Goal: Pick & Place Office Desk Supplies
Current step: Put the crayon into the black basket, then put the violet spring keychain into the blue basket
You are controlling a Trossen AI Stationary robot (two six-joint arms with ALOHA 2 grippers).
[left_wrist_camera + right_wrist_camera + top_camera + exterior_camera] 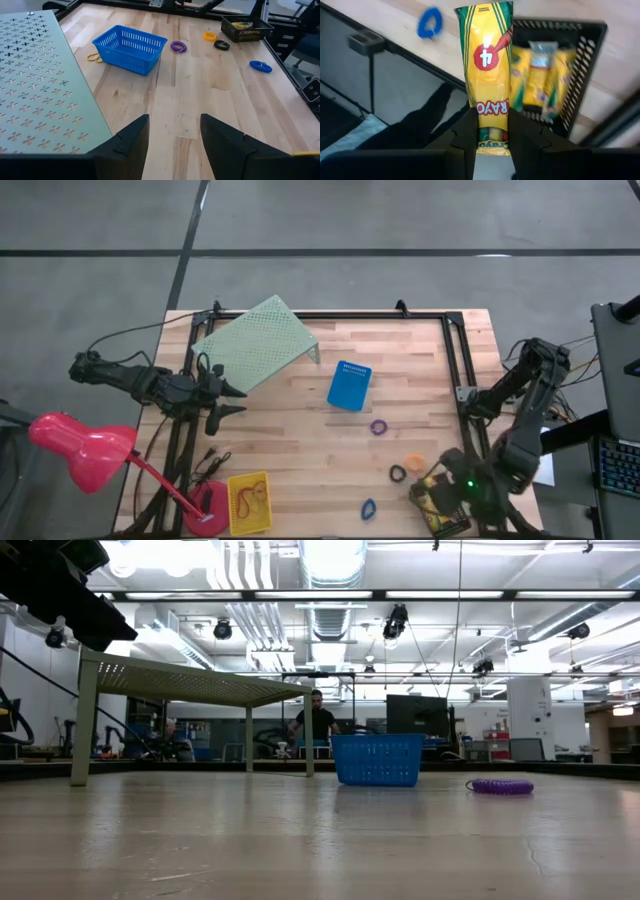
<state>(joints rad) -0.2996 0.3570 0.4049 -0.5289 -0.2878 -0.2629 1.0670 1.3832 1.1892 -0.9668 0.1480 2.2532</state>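
Wooden tabletop (pixel 300 450) is kept largely bare between a blue plastic basket (pixel 349 385) and scattered rings. At its right front corner, above a black mesh bin (pixel 580 65), a yellow crayon packet (pixel 487 70) is clamped by the right gripper (pixel 490 137). The left gripper (pixel 172 135) is held spread apart, empty, beside a pale green perforated riser (pixel 255 345).

My right hand (pixel 491 135) is raised at the near right corner of the bench (pixel 400 380), its fingers closed on a crayon pack (pixel 487 70). My left hand (pixel 172 137) waits at the left side, fingers apart and holding nothing.
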